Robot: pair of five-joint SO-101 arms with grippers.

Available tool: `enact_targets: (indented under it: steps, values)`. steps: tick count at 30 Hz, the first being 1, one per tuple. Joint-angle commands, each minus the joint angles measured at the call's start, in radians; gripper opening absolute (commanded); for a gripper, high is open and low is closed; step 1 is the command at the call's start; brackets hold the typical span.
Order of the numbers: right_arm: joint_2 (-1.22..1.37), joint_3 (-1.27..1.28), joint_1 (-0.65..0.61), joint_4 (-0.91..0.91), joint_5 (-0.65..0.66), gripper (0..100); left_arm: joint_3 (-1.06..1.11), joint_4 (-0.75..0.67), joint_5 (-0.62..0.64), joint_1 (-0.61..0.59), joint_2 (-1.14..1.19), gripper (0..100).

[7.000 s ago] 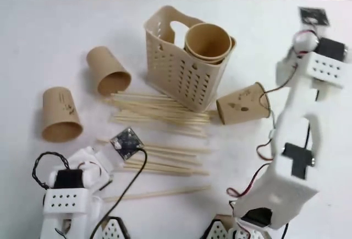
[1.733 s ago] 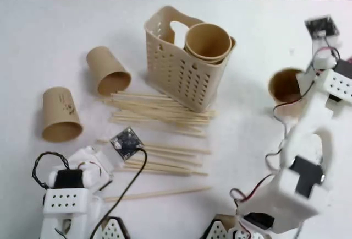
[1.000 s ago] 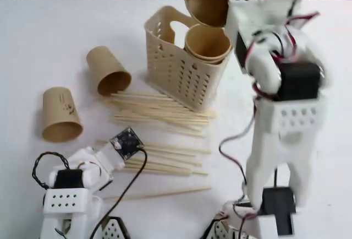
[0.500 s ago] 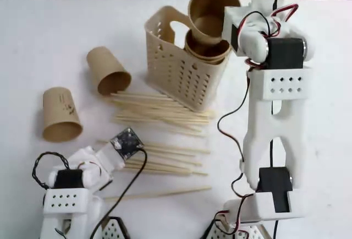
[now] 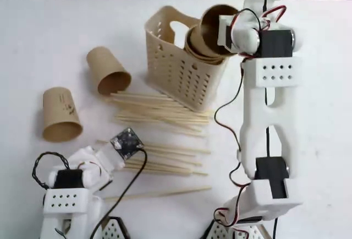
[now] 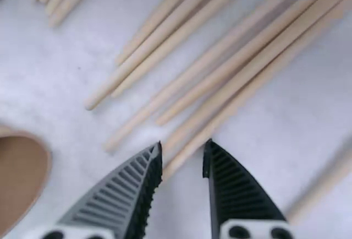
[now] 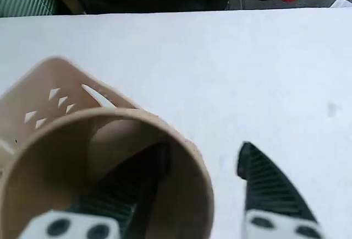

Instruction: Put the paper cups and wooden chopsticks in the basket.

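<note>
At the basket's mouth: a paper cup [image 5: 212, 23] leaned on top of the stack of cups [image 5: 199, 53] already sitting inside
Basket: the pale slotted basket [image 5: 176, 68] stood upright toward the far middle of the white table [image 5: 55, 30], with the stack at its right end
Right gripper: the right gripper [image 7: 204, 146] was at that leaning cup with its jaws spread wide; one finger reached down inside the cup, the other stood outside and clear of the cup's wall, so as far as I could see it was clamping nothing
Right arm: the right arm [image 5: 268, 118] stretched from the near edge of the table straight out to the basket's right side
Chopsticks: the wooden chopsticks [image 5: 159, 112] lay flat on the table just in front of the basket, a second bunch [image 5: 168, 159] lay nearer, and a single chopstick [image 5: 159, 193] lay nearest of all
Loose cups: the farther loose cup [image 5: 109, 71] lay on its side left of the basket, and the nearer loose cup [image 5: 59, 114] lay on its side farther left, both apart from the basket
Left gripper: the left gripper [image 6: 181, 145] hung low over the near bunch, its fingers a narrow gap apart and holding nothing, with chopstick ends just beyond the tips
Left arm: the left arm [image 5: 66, 195] sat at the near-left corner
</note>
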Motion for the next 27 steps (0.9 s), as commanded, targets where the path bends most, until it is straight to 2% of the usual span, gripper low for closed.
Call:
enact_targets:
  steps: [1, 10, 27]
  values:
    - [-0.01, -0.011, 0.002, -0.03, -0.002, 28.3, 0.003, -0.02, 0.011, -0.022, 0.008, 15]
    - [-0.033, -0.025, -0.027, -0.082, 0.0, 28.3, 0.003, -0.02, 0.011, -0.022, 0.008, 15]
    - [0.278, 0.044, -0.021, -0.104, 0.0, 28.3, 0.003, -0.02, 0.011, -0.022, 0.008, 15]
